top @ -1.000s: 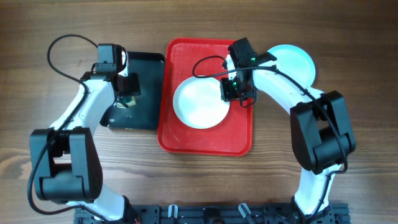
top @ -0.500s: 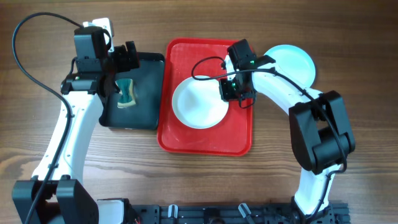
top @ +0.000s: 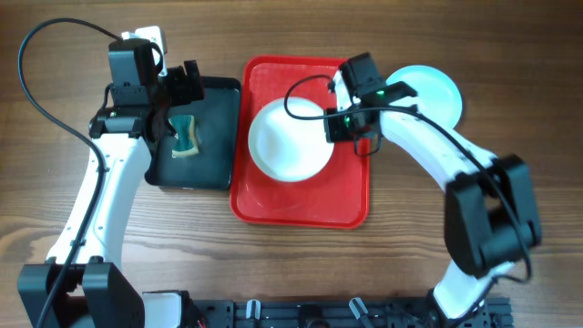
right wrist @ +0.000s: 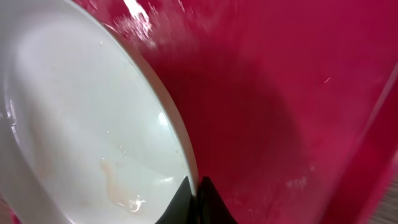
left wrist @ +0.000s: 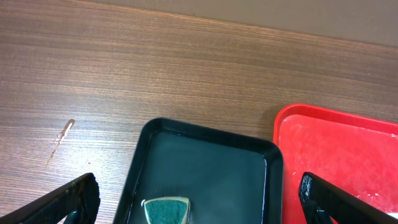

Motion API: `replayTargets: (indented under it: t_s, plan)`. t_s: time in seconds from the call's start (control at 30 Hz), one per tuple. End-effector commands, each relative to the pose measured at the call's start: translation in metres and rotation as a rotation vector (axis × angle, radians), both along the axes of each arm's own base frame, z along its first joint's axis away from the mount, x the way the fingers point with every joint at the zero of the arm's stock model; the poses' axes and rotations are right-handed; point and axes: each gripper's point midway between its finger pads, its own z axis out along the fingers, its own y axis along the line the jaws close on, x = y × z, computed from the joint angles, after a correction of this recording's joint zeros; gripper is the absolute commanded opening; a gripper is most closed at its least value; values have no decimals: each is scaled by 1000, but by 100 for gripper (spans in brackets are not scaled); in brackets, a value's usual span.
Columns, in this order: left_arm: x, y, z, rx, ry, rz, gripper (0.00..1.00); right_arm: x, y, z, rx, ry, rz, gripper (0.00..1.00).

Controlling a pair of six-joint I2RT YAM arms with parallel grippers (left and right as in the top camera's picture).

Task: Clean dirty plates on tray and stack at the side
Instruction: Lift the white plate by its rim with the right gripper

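Two plates show: one white plate [top: 290,141] held just above the single red tray [top: 301,205], with a faint orange smear inside it, and one light blue plate [top: 437,91] on the table [top: 55,182] just right of that tray; whether another lies under it cannot be told. The right gripper [right wrist: 194,191] has its fingers pinched together on the white plate's right rim. The left gripper [left wrist: 198,180] hangs with fingers spread wide above the one black tray [top: 205,159], which holds one green sponge [top: 185,137].

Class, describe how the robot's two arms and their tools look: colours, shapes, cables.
The left arm and right arm have white rounded links with bulky black joints. A black cable loops from each wrist. The tools' fingers are black and tapered.
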Motion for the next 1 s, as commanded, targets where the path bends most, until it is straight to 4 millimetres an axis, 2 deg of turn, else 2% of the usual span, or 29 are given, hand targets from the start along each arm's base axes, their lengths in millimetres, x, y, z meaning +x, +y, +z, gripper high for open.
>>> replayTargets:
  t_s: [0.0,0.2,0.33,0.4,0.57,0.8,0.87,0.97]
  plan:
    - [1,4,-1,2,2,13,100,22,2,54,27,-174,-12,4]
    - [1,4,-1,2,2,13,100,38,8,66,86,-223,-97,4]
    - [1,4,0,2,1,13,100,47,18,72,56,-300,-101,4]
    - [1,4,-1,2,2,13,100,49,48,79,59,-379,-84,4]
    - [1,4,-1,2,2,13,100,48,98,82,124,-457,-62,4]
    - [1,4,-1,2,2,13,100,47,138,56,85,-534,-7,4]
    - [1,4,0,2,1,13,100,45,150,56,70,-584,67,4]
    - [1,4,-1,2,2,13,100,49,154,63,-3,-680,115,4]
